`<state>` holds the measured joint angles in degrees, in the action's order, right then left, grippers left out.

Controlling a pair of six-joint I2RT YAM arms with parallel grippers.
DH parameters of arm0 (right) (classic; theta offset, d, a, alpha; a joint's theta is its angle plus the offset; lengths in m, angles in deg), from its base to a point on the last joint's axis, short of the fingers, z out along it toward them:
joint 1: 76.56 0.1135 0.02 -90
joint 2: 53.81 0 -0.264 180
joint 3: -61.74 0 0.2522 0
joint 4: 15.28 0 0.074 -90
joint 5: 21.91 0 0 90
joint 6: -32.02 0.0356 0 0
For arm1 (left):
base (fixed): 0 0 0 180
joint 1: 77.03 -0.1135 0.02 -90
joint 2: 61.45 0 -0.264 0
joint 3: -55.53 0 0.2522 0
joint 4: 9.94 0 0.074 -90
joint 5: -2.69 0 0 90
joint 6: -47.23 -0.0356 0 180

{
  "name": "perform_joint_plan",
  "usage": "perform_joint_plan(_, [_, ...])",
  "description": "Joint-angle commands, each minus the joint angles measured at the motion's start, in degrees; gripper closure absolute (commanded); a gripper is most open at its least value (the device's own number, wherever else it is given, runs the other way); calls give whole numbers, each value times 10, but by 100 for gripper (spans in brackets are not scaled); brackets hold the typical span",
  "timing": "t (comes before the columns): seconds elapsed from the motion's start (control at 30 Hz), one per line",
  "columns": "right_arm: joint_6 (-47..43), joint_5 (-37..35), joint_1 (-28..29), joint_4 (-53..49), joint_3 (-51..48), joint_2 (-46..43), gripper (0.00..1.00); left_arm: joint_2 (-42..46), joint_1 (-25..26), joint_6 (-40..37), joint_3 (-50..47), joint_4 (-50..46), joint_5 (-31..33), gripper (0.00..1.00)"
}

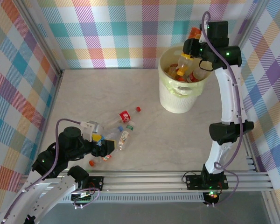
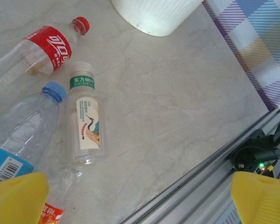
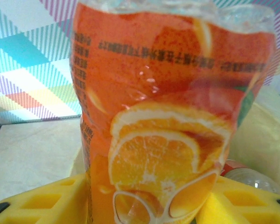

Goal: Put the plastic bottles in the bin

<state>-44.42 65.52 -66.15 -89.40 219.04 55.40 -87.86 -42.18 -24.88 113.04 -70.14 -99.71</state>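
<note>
Top external view: orange bottle held over the bin while a cluster lies near the arms

Left wrist camera, nearest the rail point(image 2: 196, 186), looks down between the spread yellow pads point(image 2: 16, 198) of the left claw point(image 2: 139, 199), which pinches nothing, onto bottles lying flat on the desk point(image 2: 177, 116): a green-label bottle point(image 2: 86, 126), a blue-capped clear one point(image 2: 23, 135) just beside it, a red-label bottle point(image 2: 49, 46) beyond; the wide stance looks meant for a reach at one of them. Farther back, the top external view sets the pale-yellow bin point(image 1: 177, 100) at the desk's far right, several bottles point(image 1: 184, 70) already inside, and an orange-label bottle point(image 1: 195, 33) over its far rim, presumably so that a release drops it in. Right wrist camera adds what the overhead leaves too small: the right claw point(image 3: 140, 205) pressed onto that bottle's label between yellow fingers point(image 3: 37, 200), the fruit print plain; the overhead, in turn, gives how well apart the loose cluster and the bin lie.
</note>
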Motion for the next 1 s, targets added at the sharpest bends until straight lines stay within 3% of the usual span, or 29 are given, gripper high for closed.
perform_joint_plan(0.0, [-27, -9, -6, -8, -10, 18, 44, -1, 0, -13, -4, 6, -5, 0])
perform_joint_plan(0.57, [-70, 40, -13, -92, -8, 83, 42, -10, -5, -13, -5, 8, -7, 0])
perform_joint_plan(0.97, [-71, 37, -14, -109, -3, 76, 19, -14, -10, -16, -4, 10, -14, 0])
